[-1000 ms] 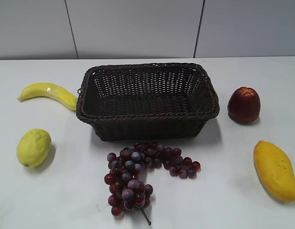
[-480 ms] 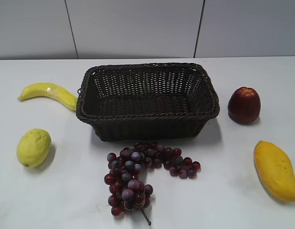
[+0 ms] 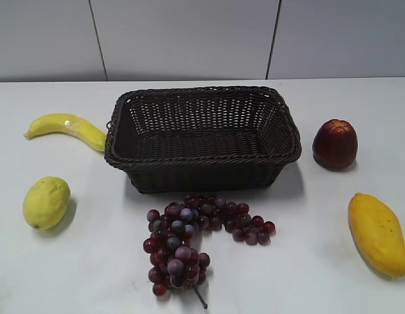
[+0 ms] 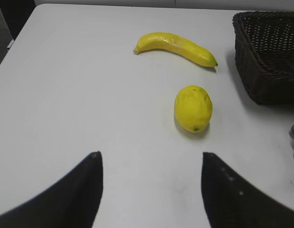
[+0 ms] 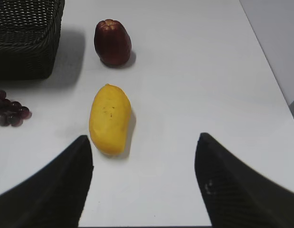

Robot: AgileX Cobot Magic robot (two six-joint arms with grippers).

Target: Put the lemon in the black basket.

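Observation:
The lemon [image 3: 46, 202] lies on the white table at the left, in front of the banana; it also shows in the left wrist view [image 4: 193, 108]. The black basket [image 3: 202, 157] stands empty at the table's middle back; one corner shows in the left wrist view [image 4: 260, 71] and one in the right wrist view [image 5: 23, 57]. My left gripper [image 4: 151, 156] is open and empty, short of the lemon and a little left of it. My right gripper [image 5: 143, 140] is open and empty, just right of the mango. Neither gripper shows in the exterior view.
A banana [image 3: 68, 127] lies left of the basket. A bunch of dark red grapes [image 3: 189, 239] lies in front of the basket. A dark red apple-like fruit [image 3: 335, 144] stands to the basket's right, and an orange-yellow mango [image 3: 379, 232] lies at the front right.

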